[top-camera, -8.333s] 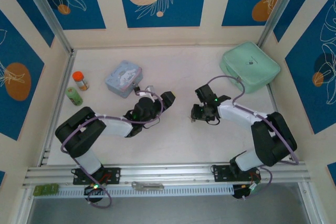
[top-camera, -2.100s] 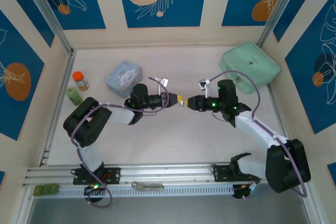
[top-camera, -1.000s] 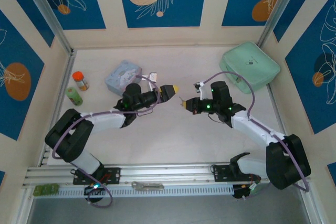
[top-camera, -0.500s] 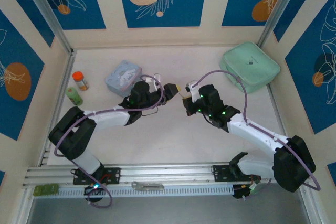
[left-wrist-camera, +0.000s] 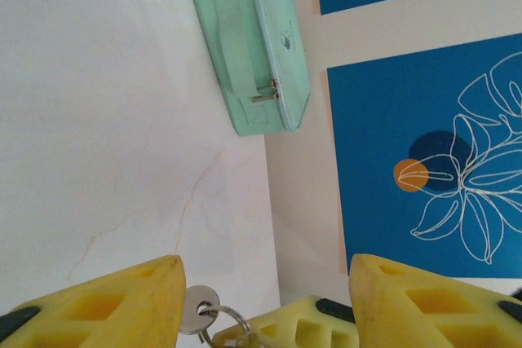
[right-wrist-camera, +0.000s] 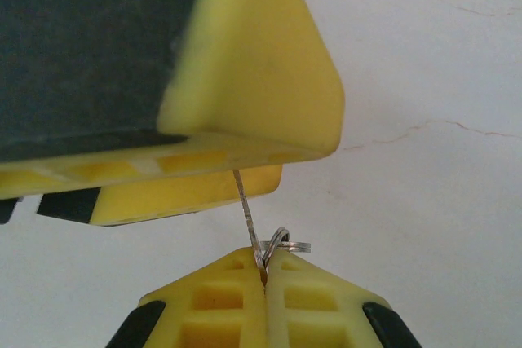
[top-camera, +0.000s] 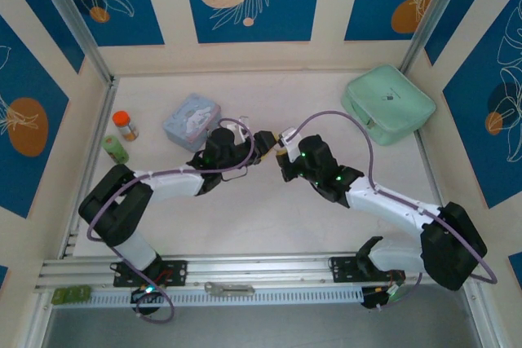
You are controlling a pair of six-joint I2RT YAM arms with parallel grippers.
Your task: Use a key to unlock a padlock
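The right end effector is pressed shut on the key, mid-tabletop in the top view. The blade runs up from the pinch at bottom centre of the right wrist view, leaning slightly left, to a yellow finger of the left end effector. That one stands spread, 1 finger at each lower corner of its own view with the key head just beside the lower-left finger; I cannot make out the padlock.
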